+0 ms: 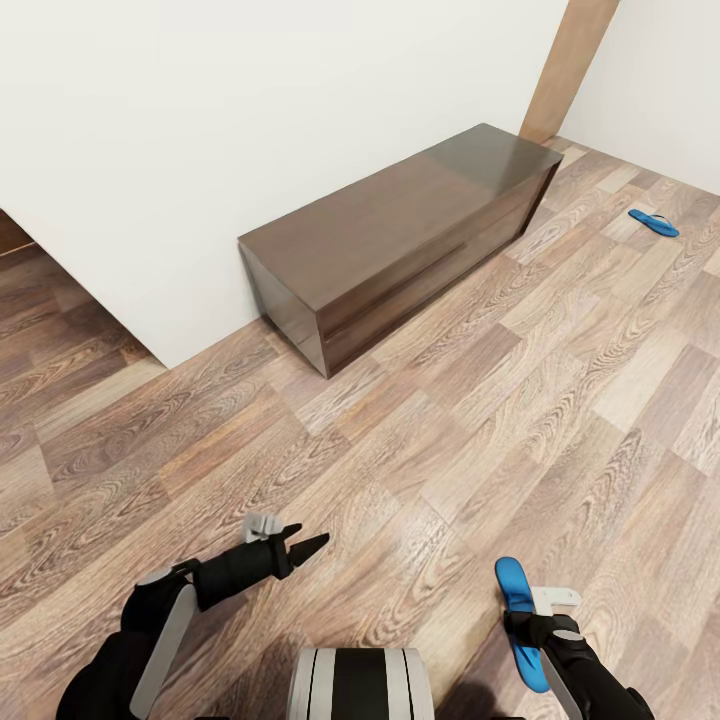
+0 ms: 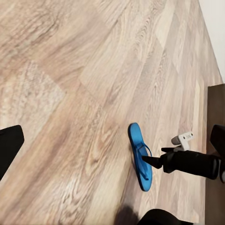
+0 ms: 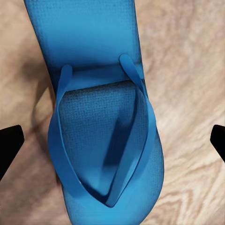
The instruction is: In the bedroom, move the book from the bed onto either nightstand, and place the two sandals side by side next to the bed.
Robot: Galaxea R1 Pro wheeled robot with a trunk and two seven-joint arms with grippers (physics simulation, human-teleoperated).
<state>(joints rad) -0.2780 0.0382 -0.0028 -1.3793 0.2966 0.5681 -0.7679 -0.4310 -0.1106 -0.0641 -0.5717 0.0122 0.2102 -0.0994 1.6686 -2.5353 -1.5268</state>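
One bright blue sandal (image 1: 516, 590) lies flat on the plank floor at the front right, and the left wrist view shows it too (image 2: 139, 154). My right gripper (image 1: 527, 628) hovers right over it, open, its dark fingers (image 3: 9, 143) standing wide on either side of the sandal (image 3: 103, 140) without touching it. The second sandal (image 1: 653, 222) lies far off at the right, near the wall. A low dark brown cabinet (image 1: 400, 235) with a glossy top stands against the white wall. My left gripper (image 1: 312, 536) hangs open and empty over bare floor at the front left. The book and the bed are out of view.
White walls close the back and the right, with a brown wooden post (image 1: 565, 70) in the corner. A dark wooden piece (image 1: 12, 235) shows at the left edge. Open plank floor (image 1: 480, 400) lies between me and the cabinet. My base (image 1: 360, 685) shows at the bottom.
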